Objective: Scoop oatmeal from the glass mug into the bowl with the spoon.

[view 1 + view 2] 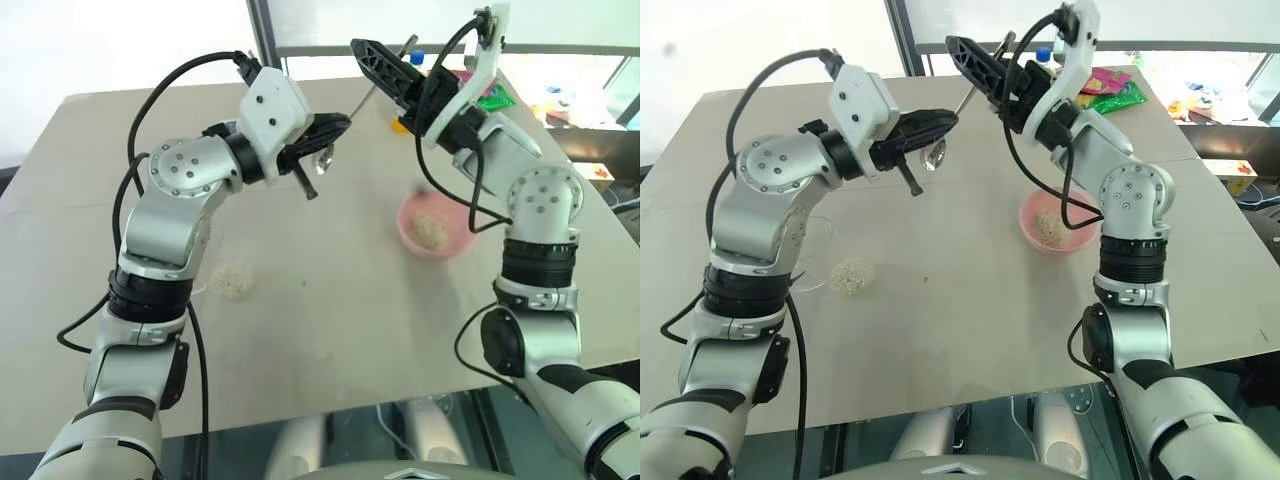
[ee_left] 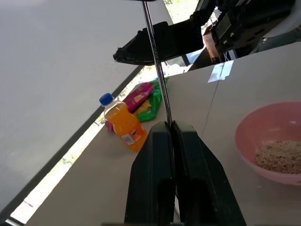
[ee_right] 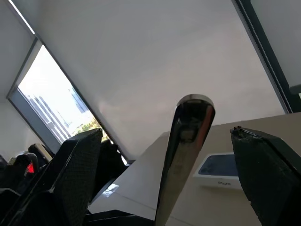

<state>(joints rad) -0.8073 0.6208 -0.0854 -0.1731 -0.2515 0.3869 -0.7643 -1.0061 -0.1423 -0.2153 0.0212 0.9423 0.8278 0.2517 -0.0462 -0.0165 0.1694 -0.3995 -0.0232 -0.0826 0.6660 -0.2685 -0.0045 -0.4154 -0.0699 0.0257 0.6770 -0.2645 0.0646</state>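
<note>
I am holding the spoon (image 1: 940,140) in my left pincer (image 1: 322,135), its fingers pressed together on the thin handle near the scoop end, well above the tabletop (image 1: 330,330) and off to the side of the bowl (image 1: 435,228). My right pincer (image 1: 985,62) is standing with its fingers wide apart around the handle's far tip, not touching it. The bowl is sitting with oatmeal (image 1: 430,231) already in it; another heap of oatmeal (image 1: 852,275) is lying beyond the spoon from the bowl, where the glass mug (image 1: 810,255) is hard to make out. My worry is this handover: if the left lets go before the right is gripping, the spoon will drop toward the tabletop. A pinch at the very tip could also let it swing or slip. The orange bottle (image 2: 124,123) is standing farther back from the bowl.
</note>
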